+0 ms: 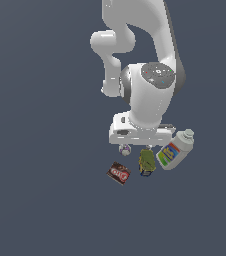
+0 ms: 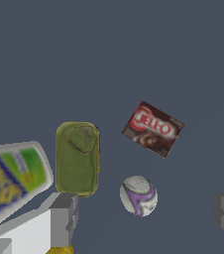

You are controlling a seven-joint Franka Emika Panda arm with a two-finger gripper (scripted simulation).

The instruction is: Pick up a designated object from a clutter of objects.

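The designated can [image 2: 77,158] has an olive-green top and a thin dark blue edge. It stands between the white bottle [image 2: 12,178] and the white-purple ball [image 2: 138,195]. In the exterior view the can [image 1: 146,162] sits just below the gripper hand. My gripper [image 2: 146,208] is open and empty, with its grey fingers [image 2: 63,218] wide apart and held above the clutter. One finger is near the can's end, and the white-purple ball shows between the two fingers. In the exterior view the gripper [image 1: 137,144] is mostly hidden under the white hand.
A brown-red box [image 2: 152,128] lies flat beyond the ball, also seen in the exterior view [image 1: 118,173]. The white bottle [image 1: 175,150] lies tilted at the exterior view's right. A sliver of the yellow ball [image 2: 59,249] shows by one finger. The floor is dark grey.
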